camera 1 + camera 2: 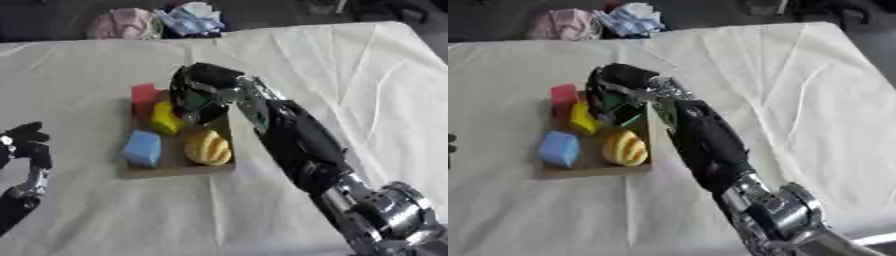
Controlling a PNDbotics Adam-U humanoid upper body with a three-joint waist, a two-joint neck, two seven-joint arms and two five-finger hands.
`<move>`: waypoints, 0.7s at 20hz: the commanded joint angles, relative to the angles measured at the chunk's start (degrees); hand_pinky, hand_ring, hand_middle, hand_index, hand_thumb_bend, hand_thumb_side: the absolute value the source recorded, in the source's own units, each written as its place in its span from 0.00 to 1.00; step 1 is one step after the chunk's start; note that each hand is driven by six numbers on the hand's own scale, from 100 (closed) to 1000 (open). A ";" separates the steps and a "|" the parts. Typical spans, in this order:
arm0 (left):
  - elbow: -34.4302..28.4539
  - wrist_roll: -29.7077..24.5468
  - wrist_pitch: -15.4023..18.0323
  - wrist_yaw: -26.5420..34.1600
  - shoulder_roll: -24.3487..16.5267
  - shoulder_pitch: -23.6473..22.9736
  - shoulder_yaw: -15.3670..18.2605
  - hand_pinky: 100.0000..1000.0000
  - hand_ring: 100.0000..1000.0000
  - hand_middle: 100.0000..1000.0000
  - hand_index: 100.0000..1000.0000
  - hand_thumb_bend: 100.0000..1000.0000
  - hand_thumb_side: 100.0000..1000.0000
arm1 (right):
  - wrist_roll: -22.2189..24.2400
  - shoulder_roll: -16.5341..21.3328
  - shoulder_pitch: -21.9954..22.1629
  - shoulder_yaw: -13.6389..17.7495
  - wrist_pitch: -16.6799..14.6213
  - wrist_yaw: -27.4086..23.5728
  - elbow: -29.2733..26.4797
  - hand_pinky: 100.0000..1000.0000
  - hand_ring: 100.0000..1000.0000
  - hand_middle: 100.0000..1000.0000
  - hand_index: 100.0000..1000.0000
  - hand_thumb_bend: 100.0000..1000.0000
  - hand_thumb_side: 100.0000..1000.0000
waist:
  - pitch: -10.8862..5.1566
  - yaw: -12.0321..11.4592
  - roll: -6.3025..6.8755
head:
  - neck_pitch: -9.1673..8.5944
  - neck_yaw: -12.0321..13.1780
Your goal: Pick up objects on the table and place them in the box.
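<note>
Left hand (24,145): at the left edge, low, fingers up and relaxed, holding nothing; well apart from the box.
Table (350,75): covered by a creased white cloth, lying slightly askew.
Box (175,170): shallow brown cardboard tray, left of centre on the cloth.
Blue block (143,148): front-left in the box, lying flat.
Red block (144,93): back-left corner of the box, just behind the yellow block.
Yellow block (164,118): middle of the box, between red block and blue block, tilted.
Yellow ridged piece (208,147): rounded, ribbed, front-right in the box, just beside the blue block.
Green piece (614,104): dark green, shape unclear, under the right hand at the back-right of the box, mostly hidden by fingers.
Right hand (203,90): over the back-right part of the box, fingers curled downward round the green piece; touching or not with the box floor not discernible.
Right arm (297,145): black with a silver joint, entering from the lower right corner, crossing the box's right edge.
Cloth bundles (157,22): pink and light blue, beyond the table's far edge.
</note>
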State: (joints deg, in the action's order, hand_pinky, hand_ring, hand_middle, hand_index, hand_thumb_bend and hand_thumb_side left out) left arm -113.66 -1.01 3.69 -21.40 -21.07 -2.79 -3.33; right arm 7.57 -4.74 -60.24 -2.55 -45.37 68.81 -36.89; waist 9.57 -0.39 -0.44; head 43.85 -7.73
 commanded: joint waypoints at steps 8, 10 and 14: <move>-0.94 0.01 -0.03 0.20 -0.29 0.60 0.16 0.70 0.65 0.65 0.86 0.00 0.65 | -0.01 1.63 -1.33 0.99 0.79 4.16 -0.91 0.84 0.79 0.81 0.88 0.00 0.12 | -0.29 0.26 0.64 | 0.27 0.02; -0.94 0.00 -0.08 0.23 -0.30 0.59 0.19 0.70 0.65 0.64 0.86 0.00 0.65 | 0.57 2.44 -1.76 1.25 0.37 2.45 -1.21 0.86 0.80 0.82 0.89 0.00 0.11 | -0.31 0.50 0.57 | 0.27 0.08; -0.94 -0.01 -0.23 0.16 -0.26 0.51 0.24 0.70 0.65 0.64 0.86 0.00 0.65 | 3.11 4.63 -2.69 1.45 -0.72 -5.20 -3.51 0.87 0.80 0.82 0.89 0.00 0.11 | -0.30 0.79 0.43 | 0.27 0.39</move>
State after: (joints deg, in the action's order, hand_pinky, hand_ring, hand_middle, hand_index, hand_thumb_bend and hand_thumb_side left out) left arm -113.66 -1.04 3.60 -21.23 -20.67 -2.56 -3.33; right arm 9.99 -1.58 -61.35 -1.43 -45.78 65.99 -38.48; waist 9.57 0.36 -0.44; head 43.85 -7.55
